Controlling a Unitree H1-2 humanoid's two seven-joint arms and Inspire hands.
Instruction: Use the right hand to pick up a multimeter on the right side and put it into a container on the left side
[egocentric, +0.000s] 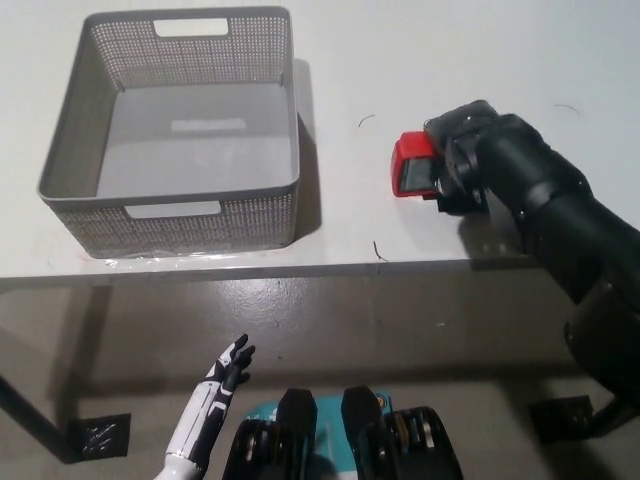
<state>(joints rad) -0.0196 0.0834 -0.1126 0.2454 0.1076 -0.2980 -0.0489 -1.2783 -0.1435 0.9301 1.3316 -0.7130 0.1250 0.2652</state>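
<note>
While the black right hand (462, 160) covers most of the red multimeter (413, 170) on the white table (440, 60), I cannot tell if it is gripping it. The grey basket (180, 130) sits well apart on the left. The white left hand (226, 372) hangs low, fingers spread.

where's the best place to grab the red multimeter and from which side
Probably across its long body from above. The multimeter stands upright on the table, red end toward the basket, so its long edges suit a top-down grasp. The right hand already covers its right part.
</note>
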